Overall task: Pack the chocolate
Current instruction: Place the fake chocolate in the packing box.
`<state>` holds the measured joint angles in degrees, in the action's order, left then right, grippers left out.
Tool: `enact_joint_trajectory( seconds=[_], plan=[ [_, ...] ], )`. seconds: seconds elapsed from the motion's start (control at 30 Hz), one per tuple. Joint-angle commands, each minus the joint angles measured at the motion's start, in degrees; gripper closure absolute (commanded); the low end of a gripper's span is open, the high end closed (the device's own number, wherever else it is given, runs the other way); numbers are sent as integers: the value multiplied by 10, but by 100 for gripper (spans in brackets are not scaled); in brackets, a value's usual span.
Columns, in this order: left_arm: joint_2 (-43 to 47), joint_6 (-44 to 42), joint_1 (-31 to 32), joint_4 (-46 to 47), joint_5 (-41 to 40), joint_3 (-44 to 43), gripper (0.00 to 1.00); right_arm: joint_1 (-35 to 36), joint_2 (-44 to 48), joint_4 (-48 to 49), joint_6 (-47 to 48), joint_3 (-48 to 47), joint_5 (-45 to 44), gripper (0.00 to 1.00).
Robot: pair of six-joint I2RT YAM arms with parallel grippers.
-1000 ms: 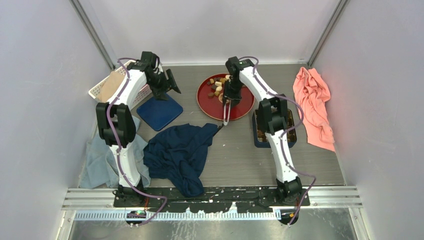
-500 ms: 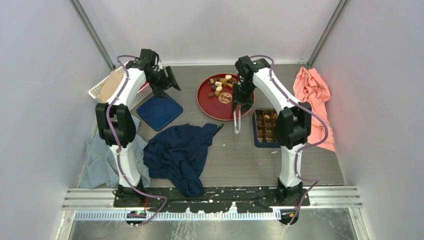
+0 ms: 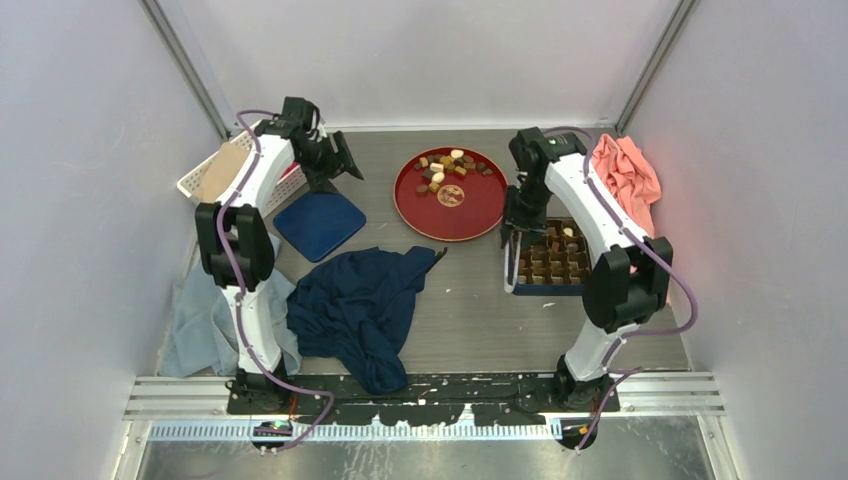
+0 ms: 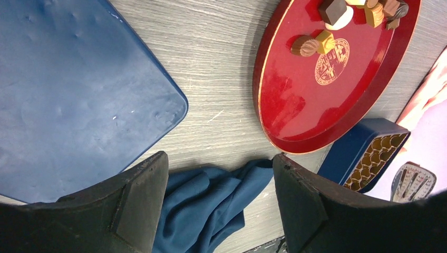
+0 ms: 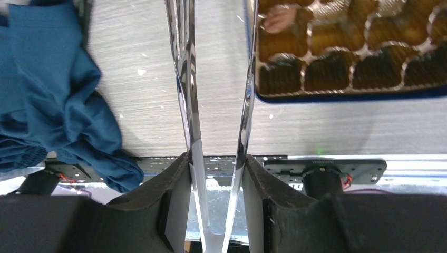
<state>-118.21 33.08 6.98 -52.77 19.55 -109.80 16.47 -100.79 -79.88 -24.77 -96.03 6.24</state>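
Chocolate [image 3: 445, 165] lies in a loose pile at the back of the red round tray [image 3: 470, 215]. More pieces fill cells of the navy gridded box [image 3: 545, 290]. My right gripper [image 3: 520, 215] is shut on metal tongs [image 3: 512, 258], which hang over the box's left edge. In the right wrist view the tongs [image 5: 187, 79] run up from my gripper [image 5: 216, 163] beside the box [image 5: 342, 96]. Their tips are out of view, so I cannot tell if they hold a piece. My left gripper [image 3: 345, 160] stands open and empty [image 4: 220, 168] above the table, left of the tray [image 4: 295, 121].
A navy square lid [image 3: 320, 222] lies below the left gripper. A dark blue cloth [image 3: 360, 310] is bunched in the middle front. A white basket [image 3: 215, 170] sits at the back left, a grey-blue cloth [image 3: 195, 320] beside the left arm, and a pink cloth [image 3: 630, 210] at the right.
The right arm has swung right with the tongs, from over the red tray to the left edge of the navy box. The left arm has not moved.
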Motion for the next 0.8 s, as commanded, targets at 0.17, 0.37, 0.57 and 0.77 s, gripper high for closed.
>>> enact_joint_trajectory(
  seconds=[0.17,0.37,0.57,0.77],
  plan=[
    [-1,8,-4,10,11,-30,27,-27,111,-25,-22,119,-48,94],
    [-8,11,-2,9,14,-41,27,-30,133,-7,-25,181,-46,94],
    [-8,12,1,9,13,-39,27,-30,157,9,-28,248,-45,94],
    [-11,14,2,10,14,-40,27,-36,152,28,-27,271,-54,94]
  ],
)
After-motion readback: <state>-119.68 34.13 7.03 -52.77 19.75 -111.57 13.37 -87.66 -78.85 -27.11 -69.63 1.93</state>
